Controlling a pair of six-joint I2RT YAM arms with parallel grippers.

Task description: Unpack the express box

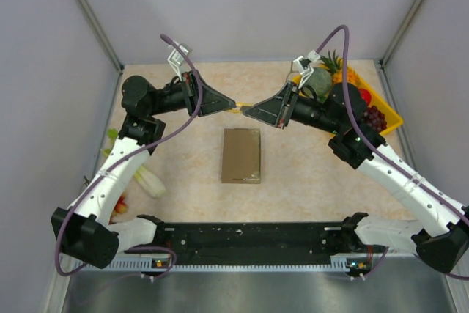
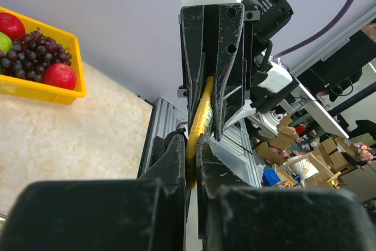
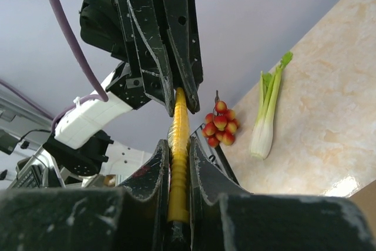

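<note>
Fingers (image 2: 174, 160) of the left gripper (image 1: 229, 105) and of the right gripper (image 1: 250, 111) are each pinching one end of a thin yellow ridged strip (image 1: 239, 108), tip to tip in the air. Express box (image 1: 241, 155) is lying flat on the table (image 1: 308, 174), lid apparently shut, below and nearward of both grippers, apart from them. Unpacking is looking barely begun: opening and emptying are remaining.

We looked steeply down from above and behind the arm bases over the whole beige marbled tabletop (image 1: 293, 174). Our left wrist camera faced the right gripper (image 2: 205, 130) closely, our right wrist camera the left gripper (image 3: 180, 101); all three views shared the thin yellow ribbed strip (image 1: 239, 108) between them.
</note>
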